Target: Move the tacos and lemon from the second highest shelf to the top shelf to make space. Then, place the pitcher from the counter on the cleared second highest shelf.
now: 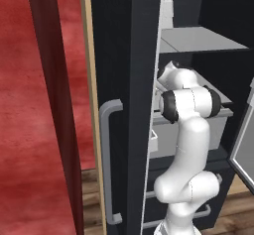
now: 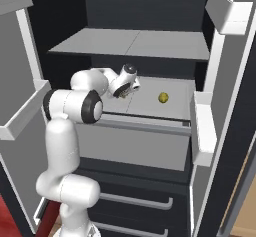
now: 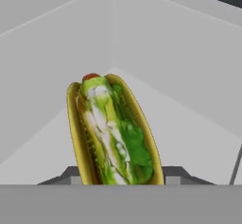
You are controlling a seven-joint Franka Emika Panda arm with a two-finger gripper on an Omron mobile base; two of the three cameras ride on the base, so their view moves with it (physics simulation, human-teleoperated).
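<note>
I see the gripper (image 2: 121, 94) low over the taco (image 3: 113, 131) on the second shelf (image 2: 150, 123) — grip unclear; lemon (image 2: 163, 98) sits well right.

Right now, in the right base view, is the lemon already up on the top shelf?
No. The lemon sits on the second highest shelf, below the top shelf, to the right of the gripper.

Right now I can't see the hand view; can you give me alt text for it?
A taco with a yellow shell, green and white filling and a bit of red at its far end sits close in front of the camera, between the hand's dark fingertips. It rests on the second highest shelf, with pale grey walls meeting in a corner behind it.
</note>
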